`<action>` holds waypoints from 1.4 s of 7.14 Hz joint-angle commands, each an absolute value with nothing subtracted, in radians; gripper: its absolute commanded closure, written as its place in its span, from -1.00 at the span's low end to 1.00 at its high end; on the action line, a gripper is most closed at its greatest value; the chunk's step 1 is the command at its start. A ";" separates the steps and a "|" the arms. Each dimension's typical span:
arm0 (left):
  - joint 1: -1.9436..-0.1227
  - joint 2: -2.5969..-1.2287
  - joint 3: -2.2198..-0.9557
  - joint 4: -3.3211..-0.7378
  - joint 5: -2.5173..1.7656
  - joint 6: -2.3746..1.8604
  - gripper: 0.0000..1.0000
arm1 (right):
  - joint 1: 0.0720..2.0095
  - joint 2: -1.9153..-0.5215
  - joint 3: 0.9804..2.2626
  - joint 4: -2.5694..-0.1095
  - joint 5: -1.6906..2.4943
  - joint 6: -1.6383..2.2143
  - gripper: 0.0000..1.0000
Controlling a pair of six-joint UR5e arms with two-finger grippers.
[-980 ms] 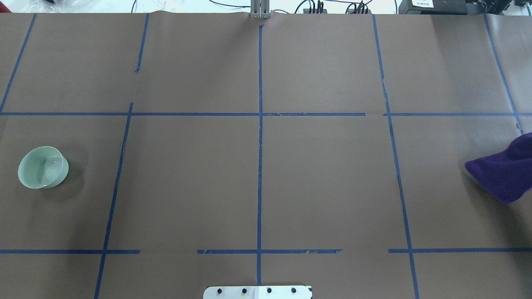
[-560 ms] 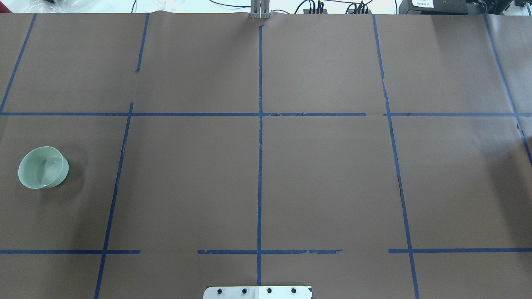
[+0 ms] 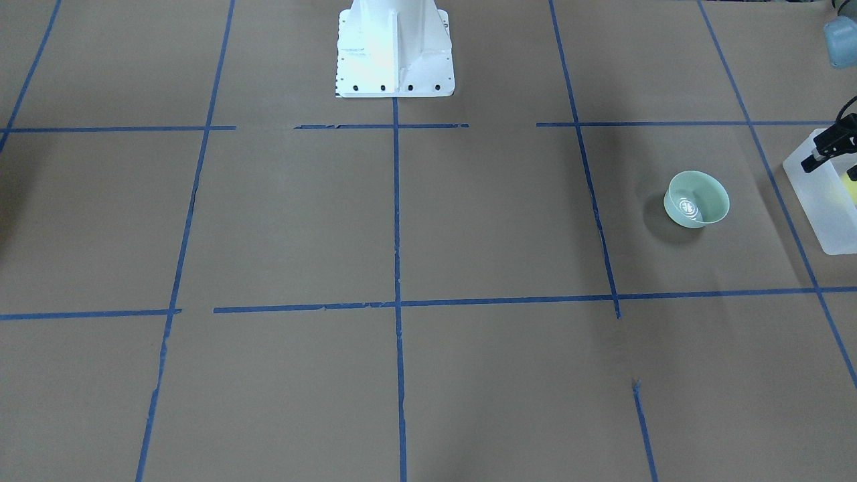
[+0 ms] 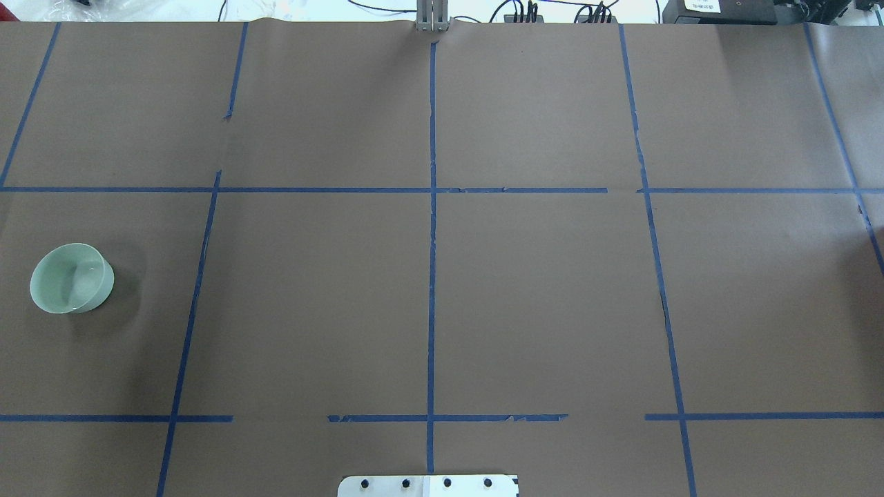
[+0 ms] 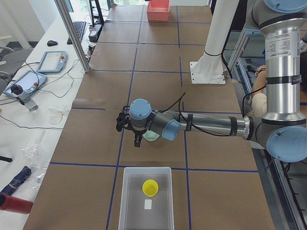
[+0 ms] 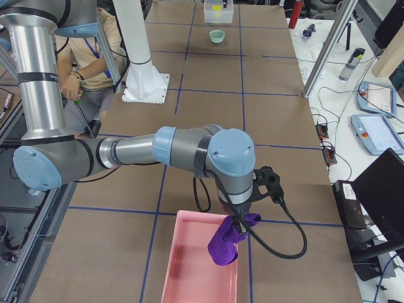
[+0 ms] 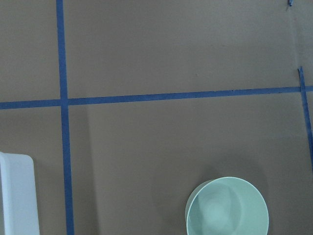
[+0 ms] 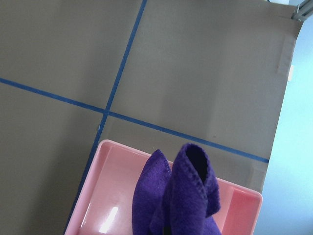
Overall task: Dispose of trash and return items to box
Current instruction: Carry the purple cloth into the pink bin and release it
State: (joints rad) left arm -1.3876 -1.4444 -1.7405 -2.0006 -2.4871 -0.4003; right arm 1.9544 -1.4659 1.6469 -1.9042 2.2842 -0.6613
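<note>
Left end effector (image 3: 825,148): hung above the surface (image 4: 539,290), off the paper, near the end where the box stood. Only a dark part of it showed at the front view's edge, and no fingers appeared in its wrist view, but the left side view showed them spread wide. It touched nothing.

Mint-green bowl (image 4: 72,278): upright, mouth up, nothing inside. It stood alone in a taped square on the robot's left side. In the left side view the end effector hung in front of it and hid part of its rim. In the left wrist view the bowl sat low and to the right, clear of the tape lines.

Translucent white box (image 5: 125,201): on the surface beyond the bowl, towards the table's left end, near the bowl but apart from it. A yellow cup (image 5: 150,187) stood upright inside, next to a small white piece I could not identify.

Right end effector (image 6: 238,218): far end of the surface, above a pink tray (image 6: 189,265). A purple cloth (image 6: 227,243) hung from beneath it over the tray's near edge. The fingers were closed on the cloth.
</note>
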 commanded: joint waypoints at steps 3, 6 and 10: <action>-1.365 -1.442 -1.735 -2.056 -2.485 -0.457 -1.00 | 1.870 -1.612 1.512 -1.625 2.284 -0.632 1.00; -1.232 -1.439 -1.692 -2.054 -2.458 -0.454 -1.00 | 1.824 -1.615 1.462 -1.532 2.287 -0.546 1.00; -1.157 -1.436 -1.709 -2.052 -2.344 -0.460 -1.00 | 1.804 -1.620 1.457 -1.532 2.290 -0.545 1.00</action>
